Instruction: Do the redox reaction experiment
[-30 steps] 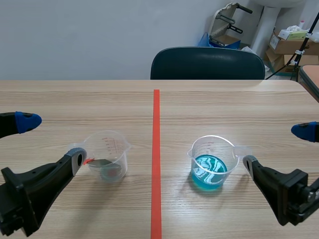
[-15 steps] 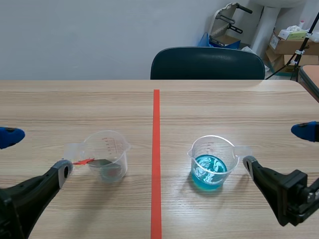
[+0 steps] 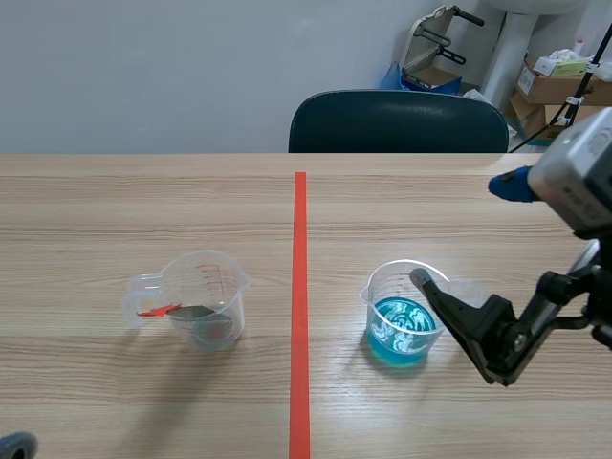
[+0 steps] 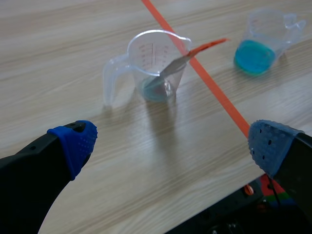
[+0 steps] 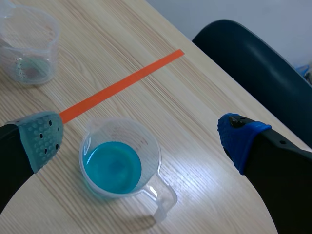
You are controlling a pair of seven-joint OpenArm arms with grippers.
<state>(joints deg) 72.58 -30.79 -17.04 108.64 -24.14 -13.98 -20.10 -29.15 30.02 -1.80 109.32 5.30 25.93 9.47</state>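
A clear beaker stands left of the orange-red line, with a red-handled metal spatula leaning in it. A second clear beaker to the right of the line holds blue liquid. My right gripper hangs open above that beaker's handle side, its grey pad near the rim. In the right wrist view the blue-liquid beaker lies under and between the open fingers of the gripper. My left gripper is open and empty, well back from the spatula beaker. In the scene view only a fingertip shows.
A dark chair stands behind the table's far edge. Cardboard boxes and a stand sit at the back right. The other beaker shows far ahead in the right wrist view, the blue one in the left.
The left arm has drawn back toward the near edge, almost out of the scene view. The right arm has risen and swung in over the blue-liquid beaker.
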